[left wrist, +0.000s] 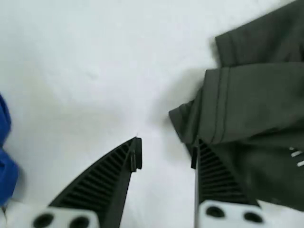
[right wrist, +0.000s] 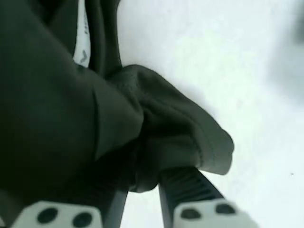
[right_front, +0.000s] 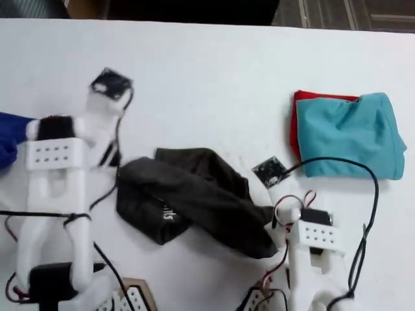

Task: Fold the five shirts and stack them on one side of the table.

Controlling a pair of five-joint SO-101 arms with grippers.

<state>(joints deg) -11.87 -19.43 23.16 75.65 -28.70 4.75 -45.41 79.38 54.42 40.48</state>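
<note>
White table [right_front: 207,58]; dark shirt [right_front: 194,194] half hides right hand [right wrist: 142,183].

A white desk [right_front: 214,71] runs from the near edge almost to the far one, evenly lit, with only soft shadows on its surface. Beyond its far edge lies a dark band [right_front: 194,10], with a brown patch [right_front: 84,8] and a grey ribbed surface [right_front: 29,8] at the far left. At the far right is grey floor [right_front: 343,13] with pale stripes.
</note>
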